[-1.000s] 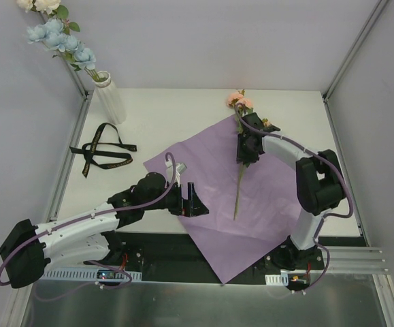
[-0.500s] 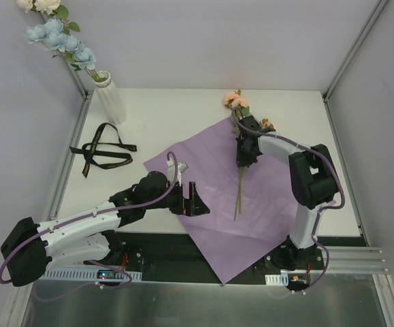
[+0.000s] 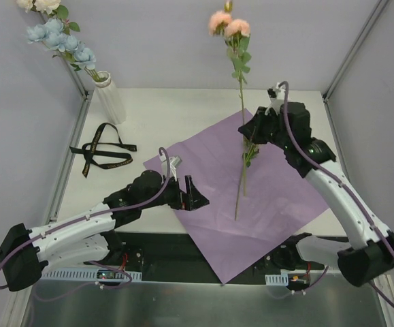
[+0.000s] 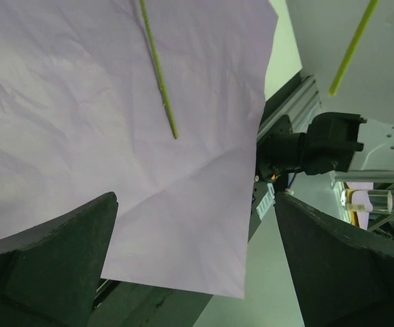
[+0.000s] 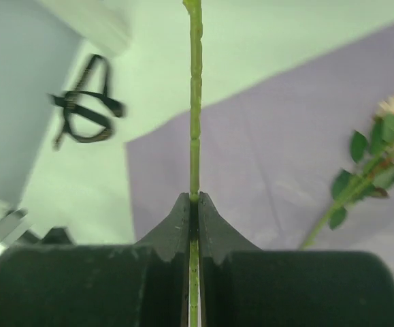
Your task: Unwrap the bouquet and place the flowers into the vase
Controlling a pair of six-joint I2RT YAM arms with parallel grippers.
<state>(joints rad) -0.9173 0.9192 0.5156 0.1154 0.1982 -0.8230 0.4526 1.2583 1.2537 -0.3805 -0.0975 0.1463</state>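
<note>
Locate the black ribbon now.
In the top view the black ribbon lies on the table at left, just in front of the white vase, left of the purple paper.

Walled-in white table (image 3: 176,112)
Grey walls (image 3: 169,41) line its edges; aluminium posts (image 3: 354,49) stand at the far corners.

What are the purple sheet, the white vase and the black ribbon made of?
The purple sheet looks like thin matte paper: creases and fold lines show. The white vase seems glazed ceramic or plastic, smooth and ribbed; I cannot tell which. The black ribbon looks like soft fabric: it lies limp in loops.
</note>
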